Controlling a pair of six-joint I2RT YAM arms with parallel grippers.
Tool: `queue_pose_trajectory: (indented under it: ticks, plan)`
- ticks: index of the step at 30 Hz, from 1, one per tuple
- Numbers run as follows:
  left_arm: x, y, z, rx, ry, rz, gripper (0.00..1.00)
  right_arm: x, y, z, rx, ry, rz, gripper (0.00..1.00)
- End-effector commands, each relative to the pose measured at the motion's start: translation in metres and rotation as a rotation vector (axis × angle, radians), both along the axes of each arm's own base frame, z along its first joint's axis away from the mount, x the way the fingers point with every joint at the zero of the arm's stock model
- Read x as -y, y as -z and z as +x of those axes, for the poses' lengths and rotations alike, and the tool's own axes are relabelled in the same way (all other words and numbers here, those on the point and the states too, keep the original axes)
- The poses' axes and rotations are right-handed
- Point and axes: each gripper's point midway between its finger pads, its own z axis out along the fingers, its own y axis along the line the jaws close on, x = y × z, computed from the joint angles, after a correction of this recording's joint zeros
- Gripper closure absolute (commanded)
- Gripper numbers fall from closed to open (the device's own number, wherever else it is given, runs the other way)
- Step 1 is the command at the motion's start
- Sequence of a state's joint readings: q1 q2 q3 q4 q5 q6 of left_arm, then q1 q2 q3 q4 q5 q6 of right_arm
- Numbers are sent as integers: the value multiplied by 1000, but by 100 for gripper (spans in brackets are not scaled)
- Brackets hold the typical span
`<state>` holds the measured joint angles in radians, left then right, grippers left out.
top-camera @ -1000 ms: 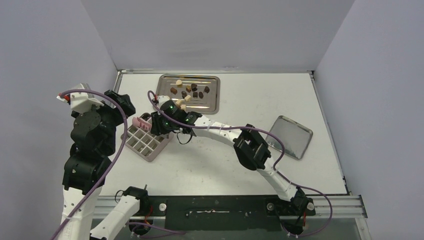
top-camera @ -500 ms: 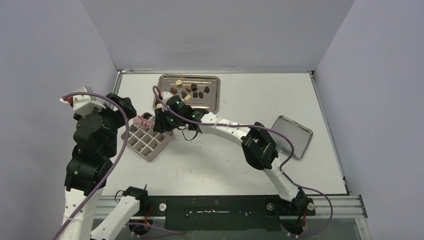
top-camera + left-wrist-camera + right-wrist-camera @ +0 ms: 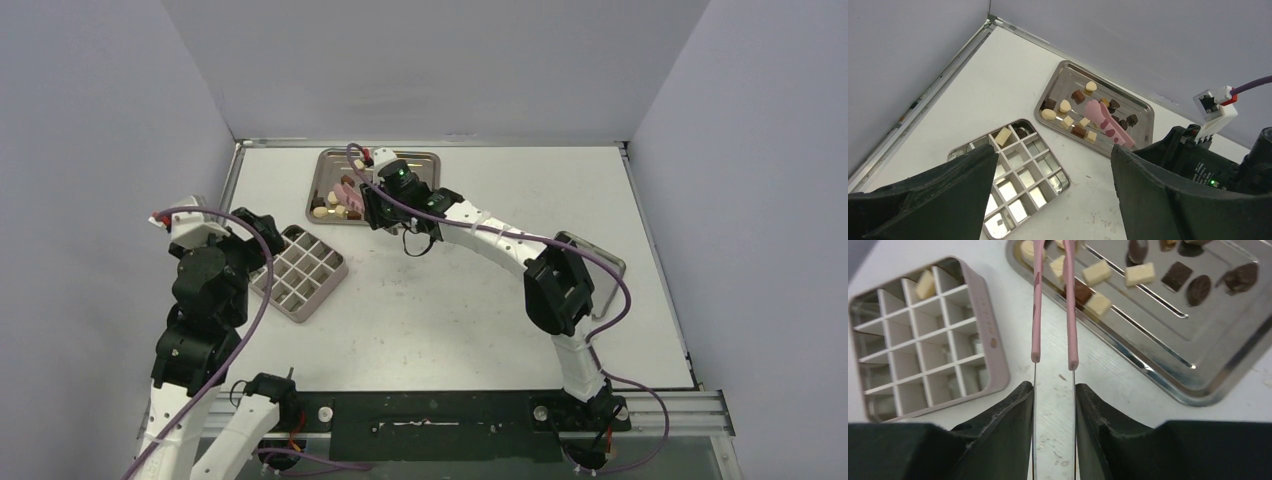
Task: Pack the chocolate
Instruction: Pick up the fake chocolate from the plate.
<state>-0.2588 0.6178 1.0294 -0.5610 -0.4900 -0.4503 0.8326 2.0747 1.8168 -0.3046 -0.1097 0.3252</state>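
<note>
Reaching across to the far side of the table (image 3: 450, 300), the right gripper (image 3: 1054, 387) is clamped on the pink tongs (image 3: 1037, 315), its two black fingers (image 3: 1008, 415) pressing the metal shanks from either side so that the pink arms run nearly parallel with a narrow gap between them. The tongs point out over the near left corner of the steel tray (image 3: 1198, 385), where the chocolate (image 3: 1140, 274) lies loose: cream squares close around the tong arms, a mid brown chunk touching or just beside the right arm, and darker ovals and squares further along the ribbed floor. From the left wrist view the spoon-shaped tong tips (image 3: 1095, 111) sit among the pieces (image 3: 1064, 106) in the middle of the tray (image 3: 1143, 107), but whether any piece is caught between them cannot be told.

One cream chunk (image 3: 1002, 136) lies apart from the rest, in the pink-sided grid box (image 3: 1013, 185), in an edge cell next to the corner cell that faces the tray; the wrist view of the right arm shows the same piece (image 3: 925, 284). The box (image 3: 300, 270) stands just left of the tray (image 3: 425, 170), near it but not touching.

The left gripper (image 3: 265, 232) hovers by the box's left side, well clear of the chocolate, its jaws spread wide with nothing between them (image 3: 1053, 150). A flat metal lid (image 3: 610, 275) rests on the right of the table, partly behind the right arm
</note>
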Motion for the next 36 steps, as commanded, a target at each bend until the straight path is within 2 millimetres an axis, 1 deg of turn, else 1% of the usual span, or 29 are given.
queue_pose_trajectory:
  ticks: [1,7,9,11,17,24,28,33,36]
  plan:
    - [1,-4,2,79,8,8,18,28,-7,17,137,39,-179,68]
    - [1,27,6,57,3,27,18,49,11,40,132,86,-249,67]
    - [1,35,7,46,4,41,18,51,16,42,125,75,-255,66]
    - [2,38,8,40,8,48,18,51,20,43,118,65,-266,65]
    - [2,37,6,45,13,50,18,50,37,45,100,30,-312,63]
    - [1,37,6,47,13,53,18,48,48,50,79,21,-315,62]
    - [1,37,6,48,13,54,18,48,44,50,80,25,-304,63]
    - [3,37,6,51,19,53,18,41,23,53,113,24,-253,62]
    - [3,37,6,49,19,55,18,38,15,55,119,25,-246,63]
